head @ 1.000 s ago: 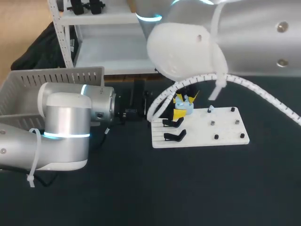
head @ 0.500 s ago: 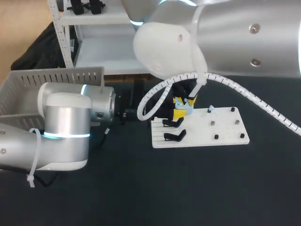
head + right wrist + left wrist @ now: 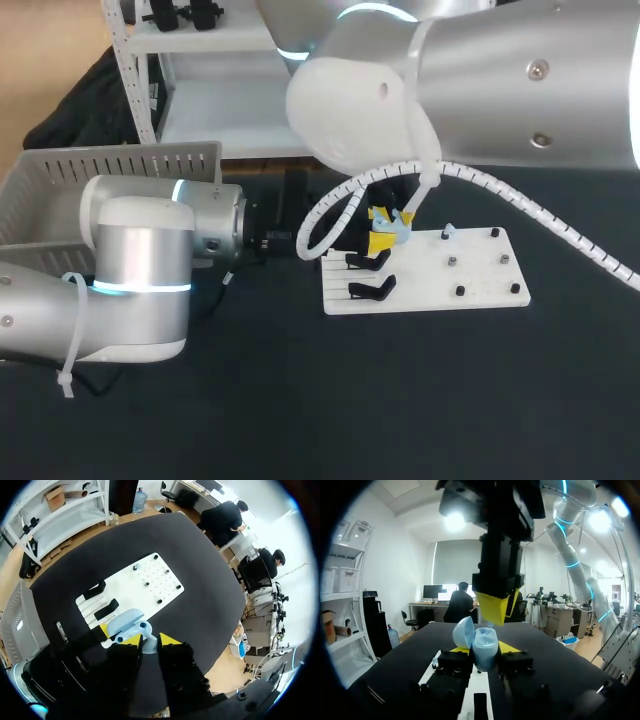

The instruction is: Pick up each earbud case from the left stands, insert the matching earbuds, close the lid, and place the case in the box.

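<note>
A light blue earbud case (image 3: 484, 650) with its lid open is held just above the white board (image 3: 485, 275), and my left gripper (image 3: 484, 655) is shut on it from both sides. Directly over the case hangs my right gripper (image 3: 149, 640), shut on a small pale earbud (image 3: 149, 645) right at the case's (image 3: 125, 621) opening. In the head view the case (image 3: 395, 228) shows between yellow fingertips at the board's back left corner, partly hidden by my right arm. Two black stands (image 3: 370, 290) on the board's left side are bare.
The board's right half carries several small black pegs (image 3: 460, 291) and a small pale piece (image 3: 447, 232) near its back edge. A grey slatted box (image 3: 110, 165) stands at the table's far left, behind my left arm.
My right arm has swung to the left above the board while its gripper stayed over the case. The left arm and the case have not moved.
</note>
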